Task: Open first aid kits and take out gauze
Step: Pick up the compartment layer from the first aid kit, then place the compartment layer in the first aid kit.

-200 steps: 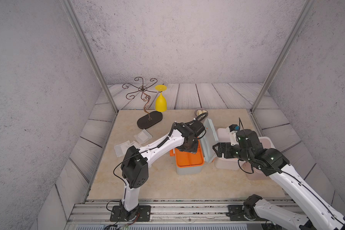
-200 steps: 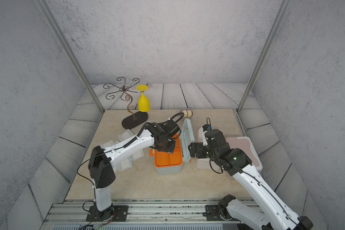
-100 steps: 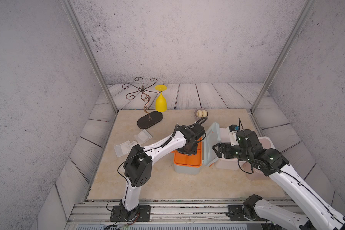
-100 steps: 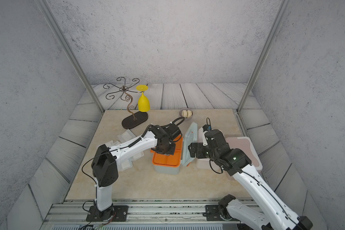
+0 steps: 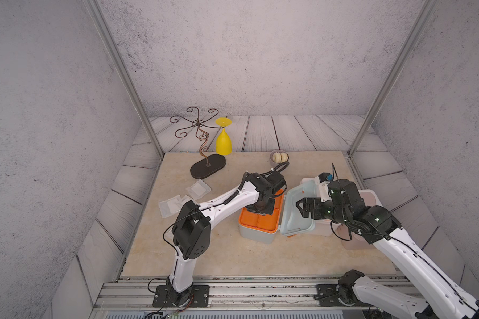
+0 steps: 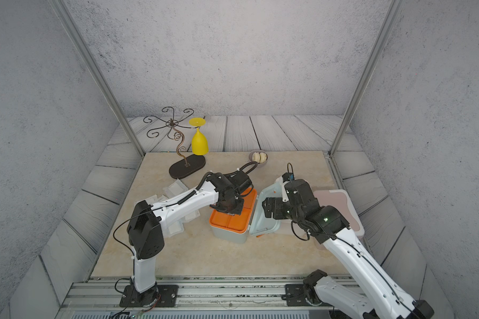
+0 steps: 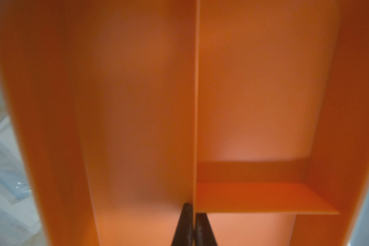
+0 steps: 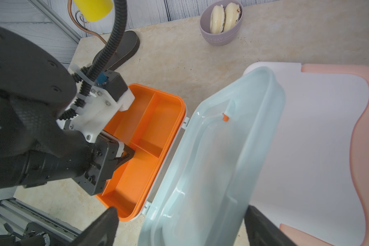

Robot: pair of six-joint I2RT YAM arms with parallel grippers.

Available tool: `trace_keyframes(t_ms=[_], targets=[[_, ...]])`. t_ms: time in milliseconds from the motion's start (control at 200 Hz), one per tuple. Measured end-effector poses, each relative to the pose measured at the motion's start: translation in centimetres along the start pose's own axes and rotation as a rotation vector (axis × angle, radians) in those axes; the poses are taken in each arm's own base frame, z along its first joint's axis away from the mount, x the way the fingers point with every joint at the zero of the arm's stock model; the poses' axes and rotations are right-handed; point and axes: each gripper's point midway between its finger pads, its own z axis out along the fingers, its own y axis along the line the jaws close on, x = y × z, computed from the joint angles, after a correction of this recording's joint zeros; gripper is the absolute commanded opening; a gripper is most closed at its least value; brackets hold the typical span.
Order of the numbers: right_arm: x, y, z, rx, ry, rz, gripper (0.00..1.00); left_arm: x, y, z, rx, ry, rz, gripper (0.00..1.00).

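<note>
Left wrist view: now clamps the left gripper (image 7: 193,210), half-open a second ago, on the divider (image 7: 196,106) of the orange tray (image 8: 168,125) in the grey-blue kit (image 5: 256,237). Holds the right gripper (image 5: 301,207) wide by the dropped-back lid (image 5: 295,218). Finds the tray bare, gauze packets (image 5: 171,206) only on the table (image 5: 233,262); hints at lifting the tray out.

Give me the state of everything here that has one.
Grey-blue plastic first aid box: lid open.
Orange plastic tray inside it: visible compartments empty.
Left gripper: jaws shut on tray divider.
Right gripper: jaws open.
White plastic box with peach trim: closed.
Pink plastic box: closed.
Square white gauze packets: lying outside the boxes.
Yellow stemmed glass: hanging upside down.
</note>
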Motion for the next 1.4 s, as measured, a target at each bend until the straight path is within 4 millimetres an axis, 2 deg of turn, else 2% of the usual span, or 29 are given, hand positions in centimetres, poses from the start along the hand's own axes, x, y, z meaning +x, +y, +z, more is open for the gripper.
trace_keyframes(t_ms=[145,250,485,656,741,836,891,951,1021,1086,1231,1401], targets=[[0.0,0.0,0.0,0.0,0.0,0.0,0.94,-0.3,0.2,-0.7,0.003,-0.011,-0.005,0.0],[0.0,0.0,0.0,0.0,0.0,0.0,0.94,-0.8,0.3,-2.6,0.026,-0.047,-0.014,0.0],[0.0,0.0,0.0,0.0,0.0,0.0,0.94,-2.7,1.0,-9.3,0.137,-0.204,-0.057,0.0],[0.0,0.0,0.0,0.0,0.0,0.0,0.94,-3.8,3.1,-13.3,0.196,-0.282,-0.113,0.0],[0.0,0.0,0.0,0.0,0.0,0.0,0.94,-4.0,4.4,-15.9,0.234,-0.329,-0.143,0.0],[0.0,0.0,0.0,0.0,0.0,0.0,0.94,-4.0,5.7,-19.7,0.277,-0.402,-0.167,0.0],[0.0,0.0,0.0,0.0,0.0,0.0,0.94,-3.8,5.9,-21.7,0.308,-0.442,-0.165,0.0],[0.0,0.0,0.0,0.0,0.0,0.0,0.94,-3.4,5.8,-22.9,0.335,-0.464,-0.158,0.0],[0.0,0.0,0.0,0.0,0.0,0.0,0.94,-3.1,5.7,-23.1,0.351,-0.461,-0.152,0.0],[0.0,0.0,0.0,0.0,0.0,0.0,0.94,-2.9,5.5,-22.1,0.349,-0.437,-0.15,0.0],[0.0,0.0,0.0,0.0,0.0,0.0,0.94,-2.9,4.4,-17.6,0.315,-0.333,-0.136,0.0],[0.0,0.0,0.0,0.0,0.0,0.0,0.94,-2.6,1.5,-12.1,0.269,-0.214,-0.081,0.0]])
